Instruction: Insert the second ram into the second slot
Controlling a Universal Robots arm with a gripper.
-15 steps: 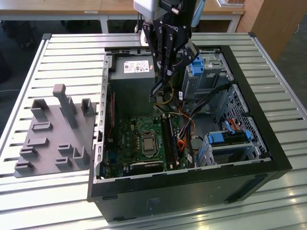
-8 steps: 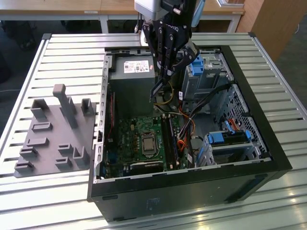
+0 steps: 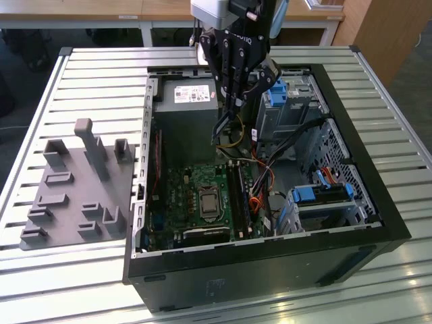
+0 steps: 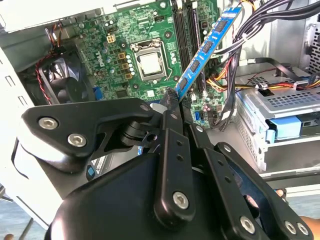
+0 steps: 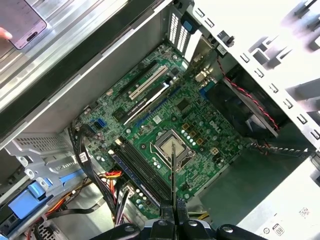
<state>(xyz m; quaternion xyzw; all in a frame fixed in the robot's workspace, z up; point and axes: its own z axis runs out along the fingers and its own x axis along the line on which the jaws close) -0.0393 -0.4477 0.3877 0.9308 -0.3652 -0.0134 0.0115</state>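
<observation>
Second ram: thin, flat, long stick, blue board with a row of dark chips along its face. We note it clamped by one end in the pincer, fingers closed tight on it. It hangs in the air above the motherboard, free end toward the board, not seated. The arm reaches down into the open computer case, pincer pointing at the motherboard. In the first wrist view the stick is edge-on, crossing the processor socket.

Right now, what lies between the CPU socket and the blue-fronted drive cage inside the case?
In the exterior view, the memory slots and then a cable bundle lie between the CPU socket and the drive cage.
</observation>
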